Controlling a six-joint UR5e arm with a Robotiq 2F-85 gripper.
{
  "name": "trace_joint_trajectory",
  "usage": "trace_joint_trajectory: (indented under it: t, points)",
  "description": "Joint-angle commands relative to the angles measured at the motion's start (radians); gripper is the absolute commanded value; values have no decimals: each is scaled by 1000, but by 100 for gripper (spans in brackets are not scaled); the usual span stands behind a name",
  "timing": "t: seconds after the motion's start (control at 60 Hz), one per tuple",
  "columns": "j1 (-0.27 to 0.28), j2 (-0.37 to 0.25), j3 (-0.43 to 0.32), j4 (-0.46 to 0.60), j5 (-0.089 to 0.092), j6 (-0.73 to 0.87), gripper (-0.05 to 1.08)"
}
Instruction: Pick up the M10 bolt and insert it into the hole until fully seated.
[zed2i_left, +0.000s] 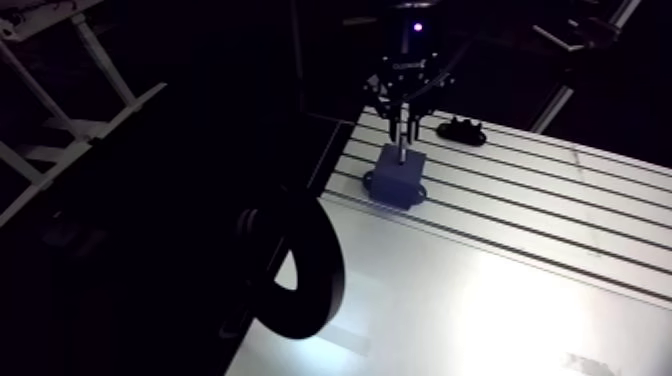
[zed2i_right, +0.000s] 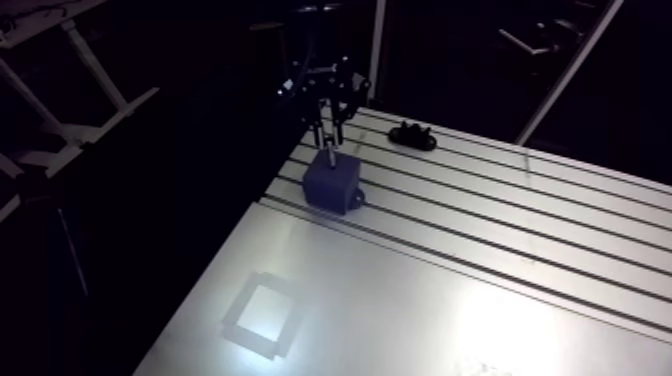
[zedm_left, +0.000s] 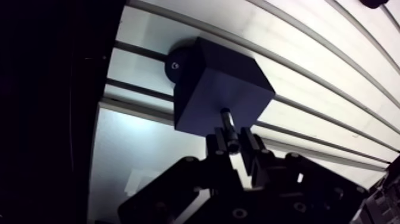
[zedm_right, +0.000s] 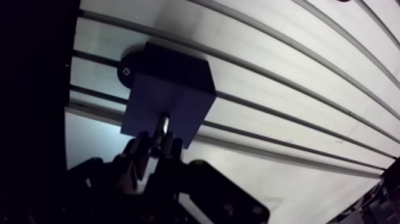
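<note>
- Nearest to you, the worktop (zed2i_right: 480, 280) is smooth bare metal; the long slots are farther back. A bright square of light (zed2i_right: 262, 312) lies on it by the left edge.
- Farther back, close to the left edge, stands the dark blue block (zed2i_right: 333, 180). A round foot (zedm_left: 175, 62) at its side sits on the worktop.
- Your end effector (zedm_left: 233, 144) hangs right over the block. Its two fingers are squeezed onto the bolt (zedm_left: 228, 128), so the only gap between them is the bolt itself.
- The bolt points down. Its tip is at the block's top face, near the middle.
- I think you are at the start of the push. Hold the bolt straight up and down and go down slowly.
- If it sticks, lift a little, line it up again, and try once more. Let go only when it will go no deeper.
- You cannot see the hole, because the bolt tip covers it. I cannot tell if the tip is inside the hole or only touching the top.
- The bolt's head is hidden between the fingers.
- Farthest back, a small black part (zed2i_right: 411, 136) lies well apart from the block. It is too dark to tell what it is.
</note>
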Motion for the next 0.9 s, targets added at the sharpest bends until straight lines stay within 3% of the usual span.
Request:
trace_joint_trajectory:
  t: [0.017, 0.9]
  points:
    - [-1, 0, 8, -32, -3, -8, 108]
    - [0, -4, 4, -17, 2, -8, 108]
